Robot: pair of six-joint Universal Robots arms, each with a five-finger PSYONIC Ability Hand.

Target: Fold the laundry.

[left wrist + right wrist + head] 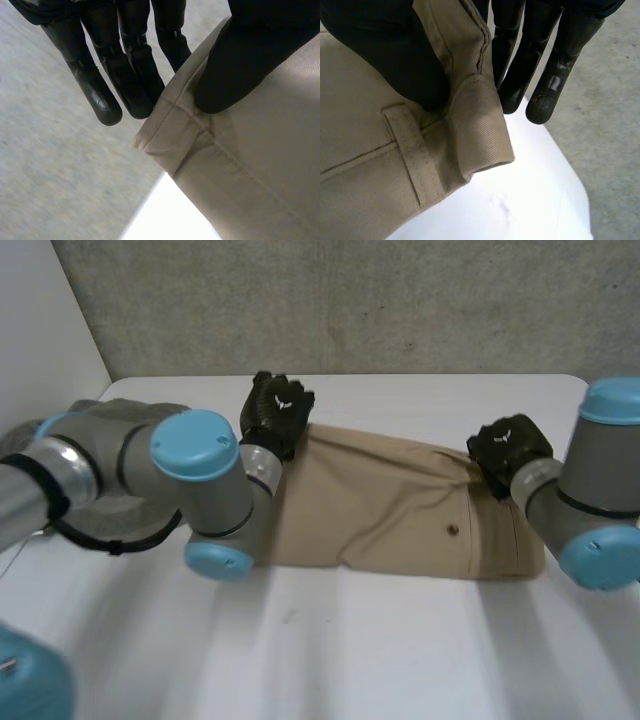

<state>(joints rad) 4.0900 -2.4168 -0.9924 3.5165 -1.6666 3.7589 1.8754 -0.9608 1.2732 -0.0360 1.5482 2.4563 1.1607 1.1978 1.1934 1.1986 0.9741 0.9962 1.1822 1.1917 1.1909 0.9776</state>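
Tan trousers (395, 505) are held up folded over the white table (330, 640), a small button showing on the upper layer. My left hand (277, 412) pinches their far left corner: in the left wrist view the thumb (240, 60) presses on top of the hem (170, 132) with the fingers (125, 75) beneath it. My right hand (510, 448) pinches the far right corner at the waistband. In the right wrist view its thumb (390, 55) sits on the cloth by a belt loop (412, 152), and the fingers (540, 65) lie behind the rolled waistband edge (480, 120).
A grey wall (350, 300) runs behind the table's far edge. Bare tabletop stretches in front of the trousers. My left arm (150, 485) reaches over the left part of the table.
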